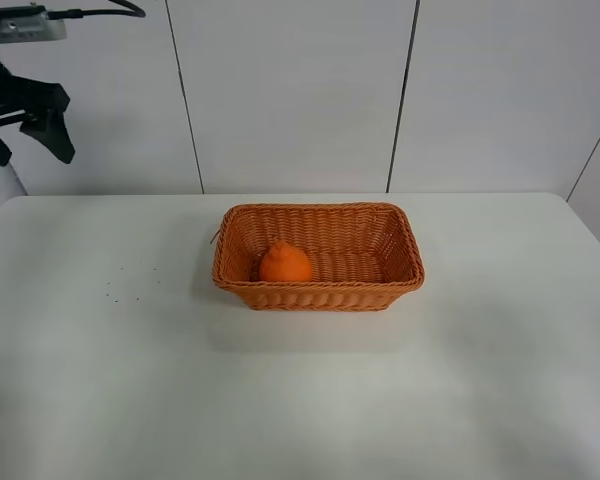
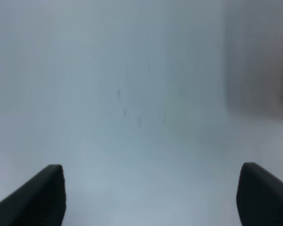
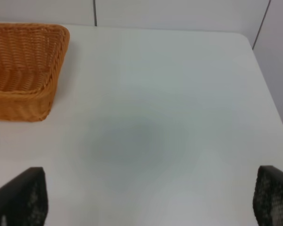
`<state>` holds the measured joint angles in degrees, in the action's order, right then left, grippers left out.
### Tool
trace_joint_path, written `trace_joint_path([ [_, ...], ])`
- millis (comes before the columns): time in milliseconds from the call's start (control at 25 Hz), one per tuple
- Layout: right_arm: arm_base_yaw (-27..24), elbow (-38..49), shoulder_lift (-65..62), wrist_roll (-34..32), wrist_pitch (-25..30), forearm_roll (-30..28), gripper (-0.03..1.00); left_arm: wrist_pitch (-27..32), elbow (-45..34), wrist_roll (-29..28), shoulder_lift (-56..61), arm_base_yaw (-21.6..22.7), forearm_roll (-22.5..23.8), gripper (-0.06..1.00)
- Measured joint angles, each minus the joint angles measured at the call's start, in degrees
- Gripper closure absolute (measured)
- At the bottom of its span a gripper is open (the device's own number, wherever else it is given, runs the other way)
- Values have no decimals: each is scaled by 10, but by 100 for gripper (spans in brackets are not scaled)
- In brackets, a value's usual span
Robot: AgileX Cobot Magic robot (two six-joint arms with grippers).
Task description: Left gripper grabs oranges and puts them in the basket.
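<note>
The orange (image 1: 285,263) lies inside the woven wicker basket (image 1: 400,240), toward its left end, in the exterior high view. My left gripper (image 1: 25,135) is raised high at the far left, well away from the basket, open and empty. In the left wrist view its two black fingertips (image 2: 35,197) stand wide apart over blurred white table. My right gripper (image 3: 148,202) is out of the exterior view; its wrist view shows the fingertips (image 3: 21,197) wide apart and empty, with one end of the basket (image 3: 42,99) beside them.
The white table (image 1: 480,380) has a few tiny dark specks (image 1: 130,282) left of the basket. White panelled walls (image 1: 290,90) stand behind the table. The table's right edge and rounded corner show in the right wrist view (image 3: 259,70).
</note>
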<state>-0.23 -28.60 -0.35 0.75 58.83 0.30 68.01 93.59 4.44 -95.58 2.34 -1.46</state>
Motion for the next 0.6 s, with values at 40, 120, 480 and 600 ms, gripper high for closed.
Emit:
trace_joint_path([
  [40,0,0,0,0,0,0,27,0,-29,0,30,0,0,10],
  [120,0,0,0,0,0,0,27,0,-106,0,107,0,0,10],
  [480,0,0,0,0,0,0,27,0,-415,-8,394,0,0,10],
  [600,0,0,0,0,0,0,27,-21,-508,-17,496,0,0,10],
])
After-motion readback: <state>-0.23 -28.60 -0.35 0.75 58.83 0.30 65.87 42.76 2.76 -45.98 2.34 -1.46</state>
